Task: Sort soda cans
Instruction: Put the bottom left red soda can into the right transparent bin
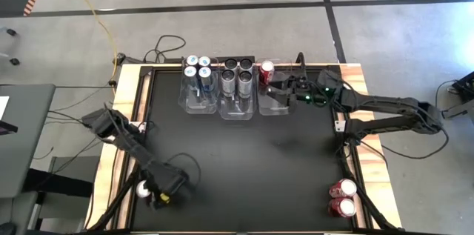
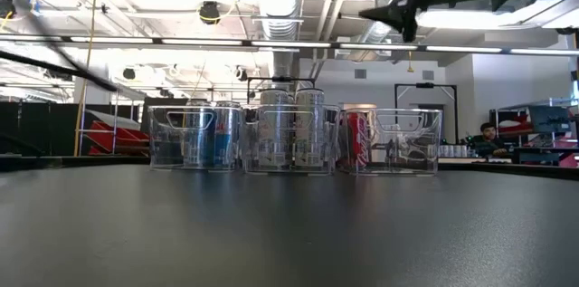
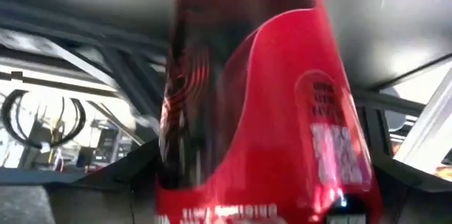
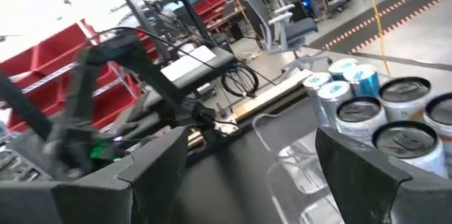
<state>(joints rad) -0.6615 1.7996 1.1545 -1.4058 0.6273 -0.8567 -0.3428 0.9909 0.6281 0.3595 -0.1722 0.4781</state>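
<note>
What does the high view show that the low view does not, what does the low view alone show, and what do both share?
Only the high view: two red cans at the table's near right corner, and the left gripper beside a silver-topped can at the near left edge.
Only the low view: a person in the room behind the table.
Both: the three clear bins holding blue cans, dark cans and one red can, with the right gripper open above that can's bin.

Glossy red can (image 3: 261, 111), seemingly metal
</note>
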